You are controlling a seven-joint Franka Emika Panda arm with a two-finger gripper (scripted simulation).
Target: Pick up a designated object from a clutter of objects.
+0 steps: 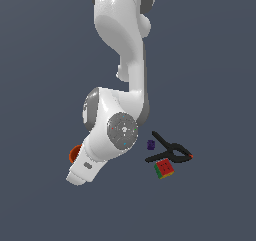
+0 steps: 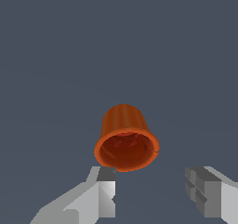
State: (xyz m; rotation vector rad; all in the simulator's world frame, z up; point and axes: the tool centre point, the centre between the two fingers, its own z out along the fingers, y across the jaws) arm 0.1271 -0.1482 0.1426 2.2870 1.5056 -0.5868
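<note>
Evidently, the gripper [image 2: 151, 190] was held spread wide, nothing between its fingers [image 2: 104, 193], and it was judged to have been positioned so that the orange ribbed cup [image 2: 126, 138] could be straddled on a further advance. In the wrist view the cup was seen just ahead of the fingertips, nearer to one finger than to the other, tipped so that its open mouth and rolled rim faced the camera; no contact between cup and fingers was shown. Such an offset was taken to mean that some centring would be needed before a closing of the jaws. In the exterior view almost all of this was hidden: only a sliver of the cup [image 1: 74, 154] was visible behind the arm's white hand, and the fingers themselves could not be made out. That view, however, showed what the wrist camera missed, namely the rest of the clutter lying well apart on the far side of the arm: the black spring clamp [image 1: 169, 151], the red-and-green cube [image 1: 164, 169] touching or just beside it, and the tiny purple block [image 1: 150, 144] near the clamp's handles.
</note>
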